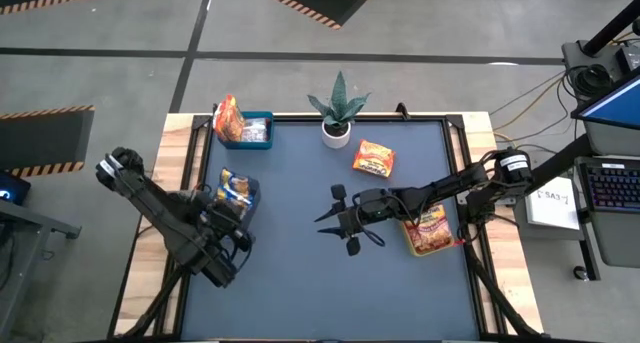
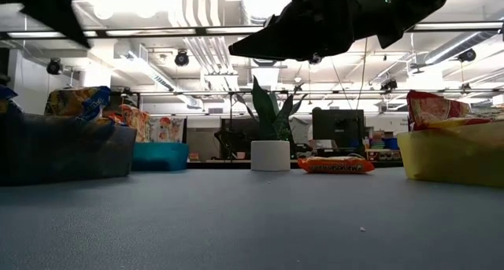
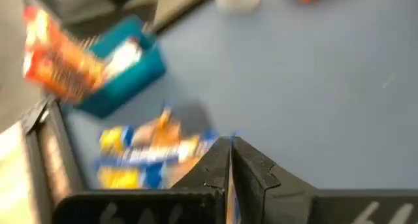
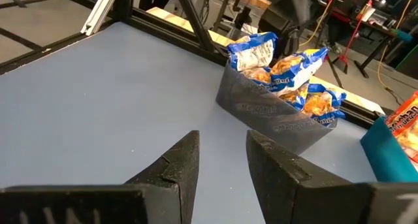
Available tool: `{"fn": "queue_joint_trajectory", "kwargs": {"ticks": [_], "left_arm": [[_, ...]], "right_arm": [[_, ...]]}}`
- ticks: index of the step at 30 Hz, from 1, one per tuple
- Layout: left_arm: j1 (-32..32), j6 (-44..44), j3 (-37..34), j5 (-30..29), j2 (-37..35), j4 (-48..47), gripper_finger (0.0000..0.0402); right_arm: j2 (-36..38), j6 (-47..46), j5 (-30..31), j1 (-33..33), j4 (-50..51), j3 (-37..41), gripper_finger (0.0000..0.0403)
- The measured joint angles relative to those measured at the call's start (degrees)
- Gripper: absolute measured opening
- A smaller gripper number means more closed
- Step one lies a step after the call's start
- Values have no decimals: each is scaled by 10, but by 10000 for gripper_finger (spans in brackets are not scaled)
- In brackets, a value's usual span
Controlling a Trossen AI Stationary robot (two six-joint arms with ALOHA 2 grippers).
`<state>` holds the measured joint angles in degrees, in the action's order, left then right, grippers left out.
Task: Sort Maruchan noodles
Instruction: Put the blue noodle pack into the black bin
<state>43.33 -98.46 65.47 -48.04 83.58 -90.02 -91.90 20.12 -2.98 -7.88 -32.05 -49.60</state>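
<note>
Right gripper [image 1: 338, 221] hung above the middle of the blue table [image 1: 300, 283], fingers [image 4: 179, 165] apart with nothing between them, pointing toward the left side. Left gripper [image 1: 238, 241] sat at the left edge just beside the dark bin [image 1: 250, 198], fingers [image 3: 219, 168] pressed together, holding nothing.

Noodle locations:
- one orange-red packet [image 1: 374, 158] lay flat on the table just right of the potted plant [image 1: 337, 113], touching no bin
- yellow-and-blue packets [image 1: 234, 188] were piled in the dark bin on the left; right wrist view showed several crammed in there
- teal bin [image 1: 252, 130] at the back left corner held packets, one orange-red one [image 1: 228, 116] standing up over its rim
- yellow-green bin [image 1: 432, 235] on the right, under the right arm, held orange-red packets [image 1: 430, 226]

Low view showed the loose packet lying flat beside the white pot
</note>
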Motion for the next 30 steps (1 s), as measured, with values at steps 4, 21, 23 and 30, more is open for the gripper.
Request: {"fn": "queue_joint_trajectory", "kwargs": {"ticks": [4,21,23,30], "left_arm": [[-33,38,-8,-73,-22,11,0],[-132,-78,-182,64,-22,102,0],[-128,-95,-183,81,-23,105,0],[-114,-99,-160,107,-22,107,0]], "right_arm": [[0,0,0,0,0,0,113],[0,0,0,0,7,0,107],[0,-1,0,0,13,0,107],[0,-11,0,0,17,0,106]]}}
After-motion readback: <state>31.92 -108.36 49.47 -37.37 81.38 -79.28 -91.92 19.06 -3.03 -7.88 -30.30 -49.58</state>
